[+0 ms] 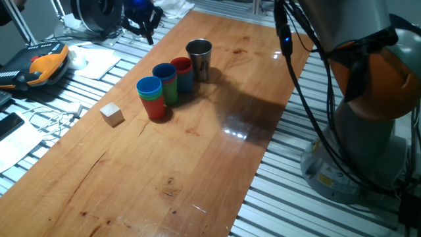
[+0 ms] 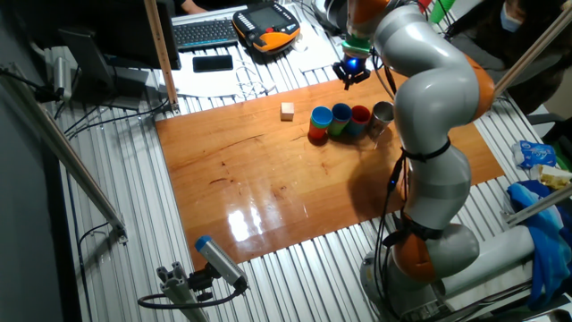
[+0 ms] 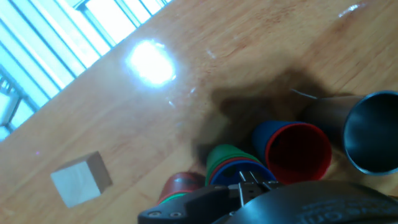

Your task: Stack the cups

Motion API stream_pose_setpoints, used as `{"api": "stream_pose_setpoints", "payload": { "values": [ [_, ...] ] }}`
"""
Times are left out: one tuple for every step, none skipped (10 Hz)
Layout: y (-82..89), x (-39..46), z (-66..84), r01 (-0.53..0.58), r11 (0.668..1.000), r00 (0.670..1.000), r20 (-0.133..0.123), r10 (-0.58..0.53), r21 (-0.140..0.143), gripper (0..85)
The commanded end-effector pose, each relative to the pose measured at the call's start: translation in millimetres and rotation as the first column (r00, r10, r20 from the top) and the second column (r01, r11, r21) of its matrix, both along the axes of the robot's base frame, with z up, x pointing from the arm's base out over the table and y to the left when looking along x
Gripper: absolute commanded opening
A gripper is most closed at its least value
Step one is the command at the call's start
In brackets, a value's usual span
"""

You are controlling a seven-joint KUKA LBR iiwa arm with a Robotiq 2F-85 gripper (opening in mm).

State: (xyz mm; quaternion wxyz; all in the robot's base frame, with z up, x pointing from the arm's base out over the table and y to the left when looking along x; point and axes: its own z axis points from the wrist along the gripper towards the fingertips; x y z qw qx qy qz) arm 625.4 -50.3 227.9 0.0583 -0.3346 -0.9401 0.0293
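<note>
Three short stacks of plastic cups in a touching row on the wooden table (image 1: 217,158): blue-topped over green and red (image 1: 151,97), blue over green (image 1: 166,82), red over blue (image 1: 182,73). Steel cup (image 1: 199,59) upright, just beside the red-topped stack, at the row's far end. Small wooden cube (image 1: 112,114) near the blue-topped stack, apart from it. Gripper (image 2: 350,72) raised above the table's far edge behind the row; fingers shut.

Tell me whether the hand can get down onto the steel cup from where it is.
Probably yes: the hand hangs above the cups, the steel cup stands at the row's end, mouth open, nothing over it.
</note>
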Motion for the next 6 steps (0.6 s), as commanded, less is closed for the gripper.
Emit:
{"api": "stream_pose_setpoints", "payload": {
  "values": [
    [0.1, -0.1, -0.1, 0.053, 0.999, 0.999, -0.004, -0.053, -0.014, 0.0],
    [0.1, -0.1, -0.1, 0.116, 0.993, 0.993, 0.007, -0.116, -0.023, 0.0],
    [0.1, -0.1, -0.1, 0.178, 0.984, 0.984, 0.015, -0.177, -0.030, 0.0],
    [0.1, -0.1, -0.1, 0.221, 0.975, 0.975, 0.023, -0.221, -0.031, 0.0],
    [0.1, -0.1, -0.1, 0.243, 0.970, 0.970, 0.013, -0.243, -0.029, 0.0],
    [0.1, -0.1, -0.1, 0.253, 0.967, 0.967, 0.004, -0.253, -0.019, 0.0]
  ]
}}
